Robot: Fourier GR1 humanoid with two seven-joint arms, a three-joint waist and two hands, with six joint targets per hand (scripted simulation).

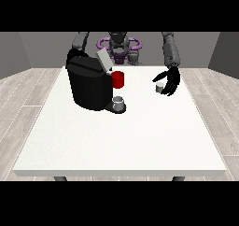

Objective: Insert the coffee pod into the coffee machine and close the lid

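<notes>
- Once curled round the small grey coffee pod [159,88] right of centre, black hand at the view's right [171,80] could lose it mid-carry
- Could miss the black coffee machine's [88,82] raised grey lid [104,60] opening, upper left

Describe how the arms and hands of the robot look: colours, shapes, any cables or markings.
The arms are made of rounded grey segments. The hand at the view's right is black, with slim fingers and a thumb. The other arm's grey upper part shows above the coffee machine; its hand is hidden behind the machine. No cables or markings can be made out.
</notes>
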